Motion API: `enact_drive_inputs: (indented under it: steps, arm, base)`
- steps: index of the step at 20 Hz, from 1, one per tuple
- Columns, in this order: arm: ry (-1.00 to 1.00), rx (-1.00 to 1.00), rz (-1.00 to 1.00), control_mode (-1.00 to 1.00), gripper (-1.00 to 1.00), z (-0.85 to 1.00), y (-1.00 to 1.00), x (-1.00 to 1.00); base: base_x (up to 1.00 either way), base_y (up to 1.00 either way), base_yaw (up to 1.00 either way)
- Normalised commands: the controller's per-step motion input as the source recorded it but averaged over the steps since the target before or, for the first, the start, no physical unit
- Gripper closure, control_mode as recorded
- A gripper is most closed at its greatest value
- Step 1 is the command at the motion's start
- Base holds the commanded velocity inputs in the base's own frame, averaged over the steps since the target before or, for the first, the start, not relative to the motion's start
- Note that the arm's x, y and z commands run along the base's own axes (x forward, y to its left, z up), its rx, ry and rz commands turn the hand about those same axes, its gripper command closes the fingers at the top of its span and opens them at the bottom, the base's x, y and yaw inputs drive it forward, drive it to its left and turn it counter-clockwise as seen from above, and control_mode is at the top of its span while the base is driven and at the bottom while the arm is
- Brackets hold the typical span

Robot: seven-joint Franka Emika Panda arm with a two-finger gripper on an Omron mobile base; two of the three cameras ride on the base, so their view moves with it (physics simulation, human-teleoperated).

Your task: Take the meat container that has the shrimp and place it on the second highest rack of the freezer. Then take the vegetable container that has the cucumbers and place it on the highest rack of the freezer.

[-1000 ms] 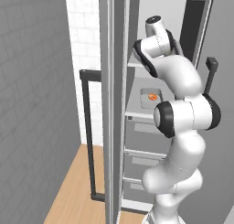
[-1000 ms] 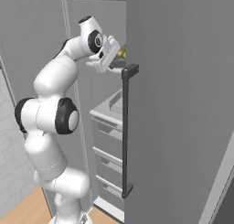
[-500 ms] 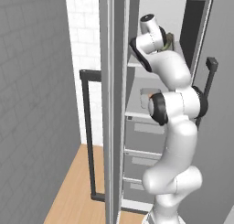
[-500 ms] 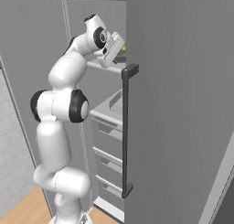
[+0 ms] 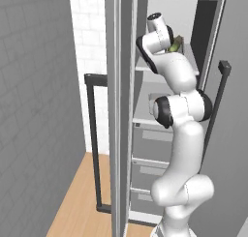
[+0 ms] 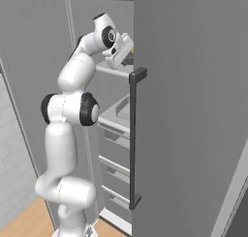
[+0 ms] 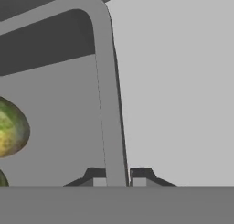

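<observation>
Grey container wall (image 7: 109, 104) sits pinched between our gripper (image 7: 118, 177) fingertips, cucumbers (image 7: 11, 127) at left, ready for shelving.

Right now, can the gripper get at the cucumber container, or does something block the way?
Probably yes. In the hand view the gripper already straddles the container's rim, one fingertip on each side, with a cucumber inside. Nothing stands between them.
</observation>
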Motion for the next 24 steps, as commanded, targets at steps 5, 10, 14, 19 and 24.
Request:
enact_drive_inputs:
  steps: [5, 10, 14, 19, 24]
  arm:
    - [0.00, 0.00, 0.00, -1.00, 1.00, -0.08, -0.04, 0.04]
    - [0.00, 0.00, 0.00, -1.00, 1.00, 0.00, 0.00, 0.00]
    - [0.00, 0.00, 0.00, -1.00, -1.00, 0.00, 0.00, 0.00]
    - [0.00, 0.00, 0.00, -1.00, -1.00, 0.00, 0.00, 0.00]
    - [0.00, 0.00, 0.00, -1.00, -1.00, 0.00, 0.00, 0.00]
  base:
    - [0.00, 0.00, 0.00]
    - [0.00, 0.00, 0.00]
    - [0.00, 0.00, 0.00]
    - [0.00, 0.00, 0.00]
    - [0.00, 0.00, 0.00]
